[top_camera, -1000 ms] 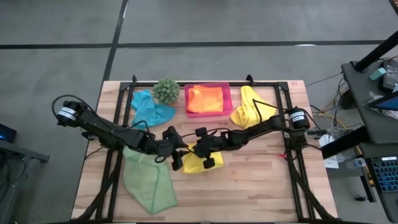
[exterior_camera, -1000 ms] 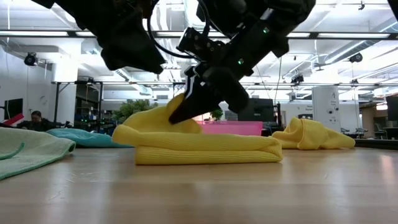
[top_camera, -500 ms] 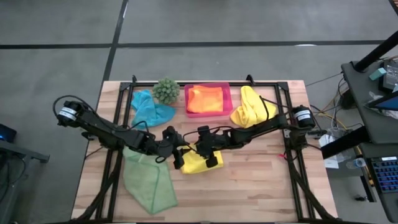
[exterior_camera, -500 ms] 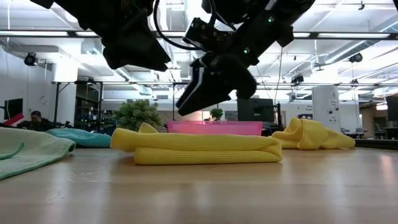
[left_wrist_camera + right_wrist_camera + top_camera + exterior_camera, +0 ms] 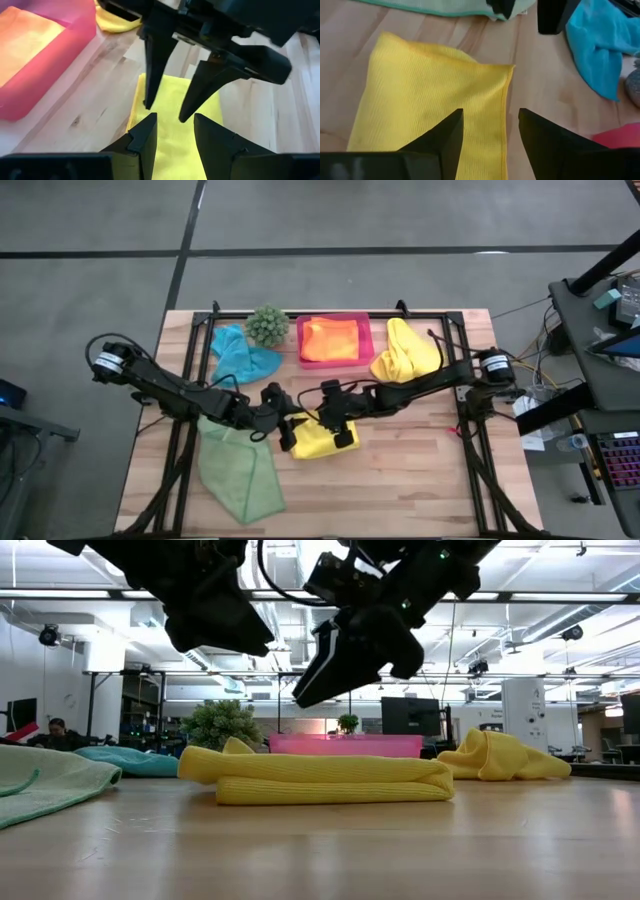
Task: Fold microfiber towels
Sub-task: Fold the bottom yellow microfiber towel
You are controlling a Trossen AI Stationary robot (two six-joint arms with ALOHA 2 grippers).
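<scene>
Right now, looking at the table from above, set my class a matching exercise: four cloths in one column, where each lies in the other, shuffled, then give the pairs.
Things
1. orange towel
2. teal towel
3. light green towel
4. folded yellow towel

Places
A. near front edge, on the left arm's side
B. mid-table, beneath both hands
C. inside the pink tray
D. next to the spiky green plant

Pairs: 1-C, 2-D, 3-A, 4-B
</scene>
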